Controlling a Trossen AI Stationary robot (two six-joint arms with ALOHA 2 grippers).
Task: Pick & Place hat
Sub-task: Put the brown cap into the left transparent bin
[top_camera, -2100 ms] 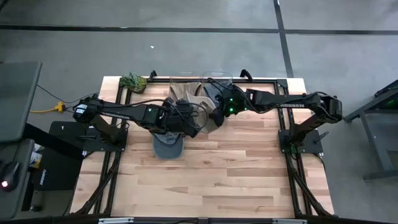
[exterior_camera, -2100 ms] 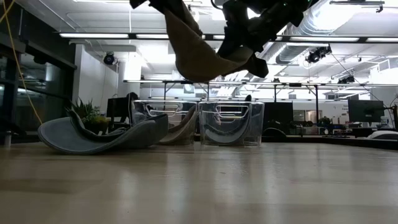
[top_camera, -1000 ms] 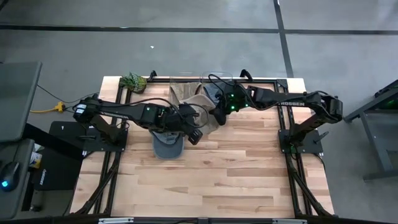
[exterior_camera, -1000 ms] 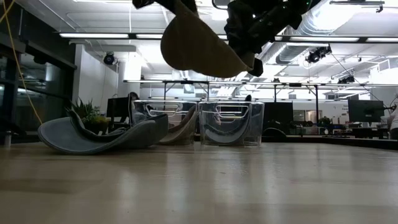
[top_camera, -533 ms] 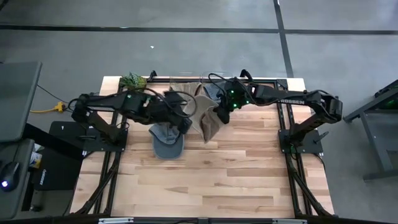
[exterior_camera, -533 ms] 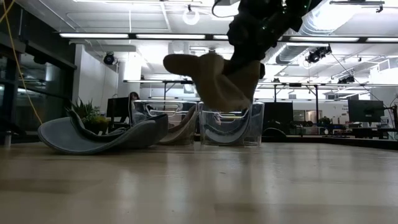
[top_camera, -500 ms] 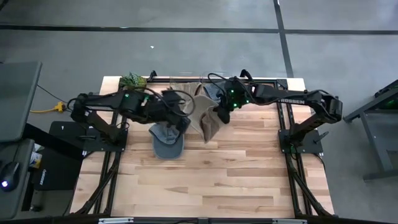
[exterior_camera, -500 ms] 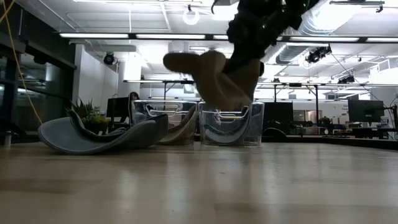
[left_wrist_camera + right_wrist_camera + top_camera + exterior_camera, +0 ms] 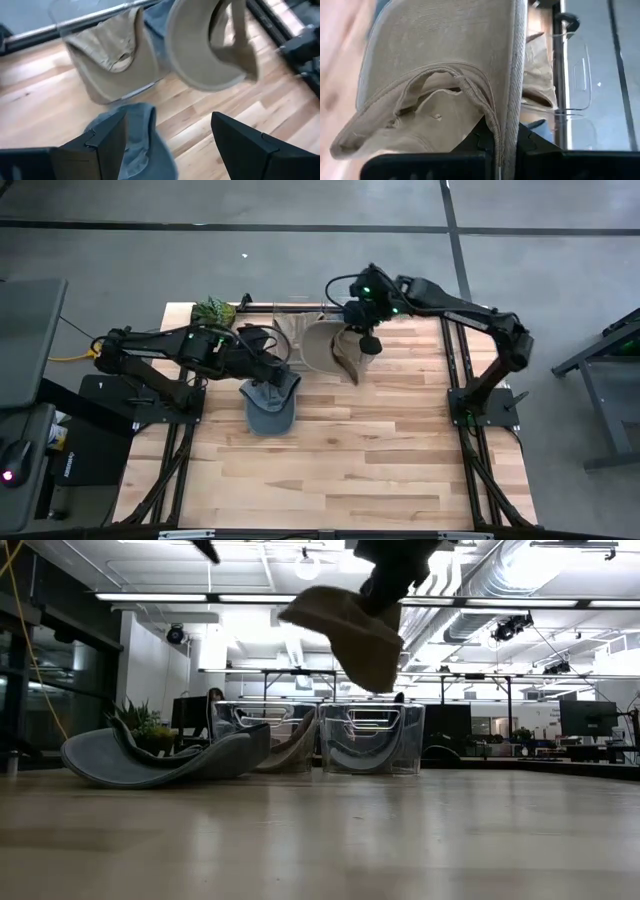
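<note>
A tan hat (image 9: 330,352) hangs in the air near the table's far edge, with my right gripper (image 9: 357,340) shut on it; it also shows high up in the low view (image 9: 345,630). My left gripper (image 9: 170,145) stands open to its left, touching nothing, above a blue-grey hat (image 9: 270,408) that lies on the table, its brim curling up (image 9: 160,755). Another tan hat (image 9: 115,55) lies in a clear bin (image 9: 298,325) at the far edge. My right gripper pinches the tan hat's stitched rim edge (image 9: 506,122) between its two fingers, beside the brim (image 9: 445,35). The hat is lifted clear of the table and hangs slack below the gripper, its crown (image 9: 420,125) collapsed.
Two clear bins (image 9: 370,735) stand side by side at the far edge, and a small green plant (image 9: 214,310) sits at the far left corner. Black frame rails (image 9: 455,380) run along the table's sides. Bare wood (image 9: 340,470) fills the near half.
My left gripper has let go of the tan hat and drawn back toward the table's left. The hat, held out between both grippers before, dropped and swung down from my right gripper alone. My right gripper then rose and went toward the far edge with it.
</note>
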